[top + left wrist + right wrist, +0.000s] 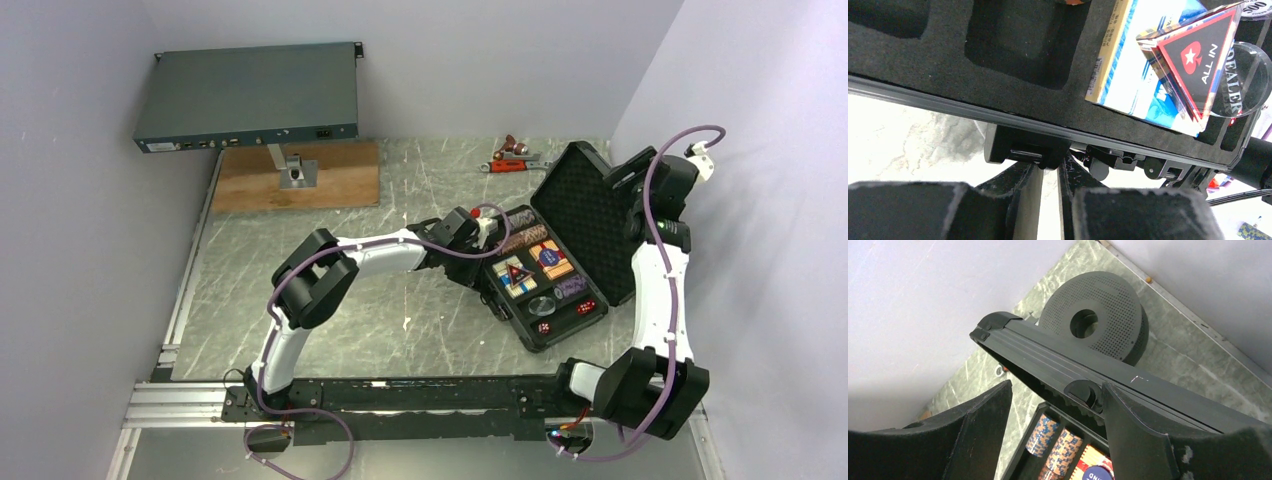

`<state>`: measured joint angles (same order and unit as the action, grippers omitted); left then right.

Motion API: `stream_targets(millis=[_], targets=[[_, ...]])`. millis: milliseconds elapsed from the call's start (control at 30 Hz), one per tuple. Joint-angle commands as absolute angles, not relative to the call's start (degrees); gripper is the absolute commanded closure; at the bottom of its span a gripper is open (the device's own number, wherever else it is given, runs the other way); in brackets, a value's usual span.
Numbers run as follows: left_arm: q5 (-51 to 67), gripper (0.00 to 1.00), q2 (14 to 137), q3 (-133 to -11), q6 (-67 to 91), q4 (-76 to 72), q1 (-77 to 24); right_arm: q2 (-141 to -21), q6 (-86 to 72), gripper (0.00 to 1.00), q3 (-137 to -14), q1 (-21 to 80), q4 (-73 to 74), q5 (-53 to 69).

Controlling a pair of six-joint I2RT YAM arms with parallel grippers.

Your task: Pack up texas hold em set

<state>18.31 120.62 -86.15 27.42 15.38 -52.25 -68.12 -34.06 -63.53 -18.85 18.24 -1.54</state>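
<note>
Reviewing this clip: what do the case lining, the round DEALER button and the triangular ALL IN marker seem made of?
Case lining: soft black foam, matte, judging by its grainy surface and cut pockets. DEALER button: clear hard plastic, probably acrylic, since what lies behind shows through it. ALL IN marker: glossy plastic, likely layered acrylic, with see-through edges.

At the back left we see a flat grey-blue rack unit, with a small metal stand on a wooden board beneath it. A red-handled tool lies on the marbled tabletop near the back wall. A black perforated spool sits by the wall.
</note>
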Motion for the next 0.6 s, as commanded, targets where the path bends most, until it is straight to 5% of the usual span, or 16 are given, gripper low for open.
stream_targets(millis=[0,567], targets=[[16.86,0.79,119.66,-90.18,27.09,1.84,-51.36,-69.71,-37.83,0.32,-58.44,-15.17,36.36,9.33],[17.04,0.79,118.59,-89.64,27.09,1.74,-50.80,-64.61,-38.12,0.32,-56.51,-13.45,39.22,12.03]])
